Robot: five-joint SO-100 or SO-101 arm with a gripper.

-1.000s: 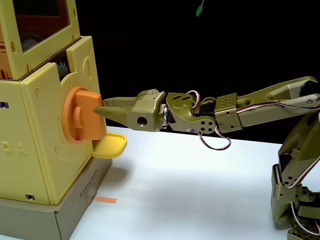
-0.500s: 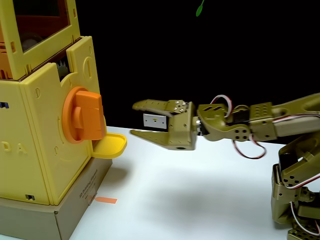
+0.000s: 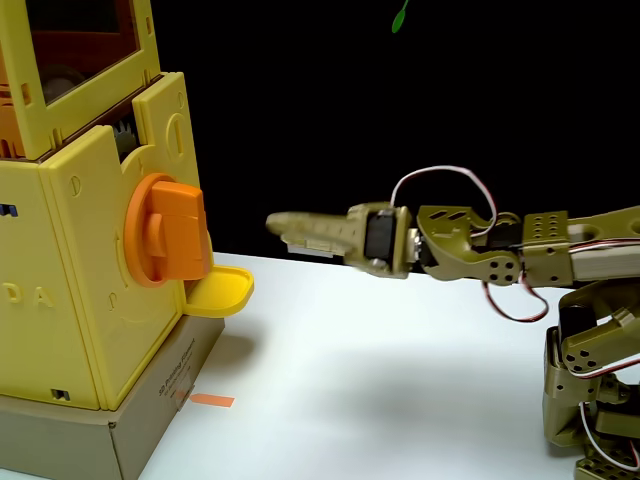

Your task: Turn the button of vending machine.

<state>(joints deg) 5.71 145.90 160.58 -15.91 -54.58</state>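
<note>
The yellow vending machine [image 3: 80, 290] stands at the left of the fixed view on a cardboard base [image 3: 130, 425], with an orange-tinted window [image 3: 80, 35] at the top. Its orange button [image 3: 168, 232], a disc with a thick bar standing upright, sticks out of the side that faces the arm. My olive-green gripper [image 3: 278, 228] hangs level in the air to the right of the button, clear of it by a short gap. It is motion-blurred and seen edge-on, so the jaws overlap and their gap is hidden. Nothing is held.
A small yellow curved tray [image 3: 222, 291] juts out just below the button. An orange tape mark [image 3: 211, 400] lies on the white table [image 3: 380, 380] by the base. The arm's base [image 3: 590, 400] stands at the right edge. The background is black.
The gripper let go of the button's bar, opened, and drew back to the right. Since then it has rolled about its wrist and now shows edge-on. The button's bar stays upright.
</note>
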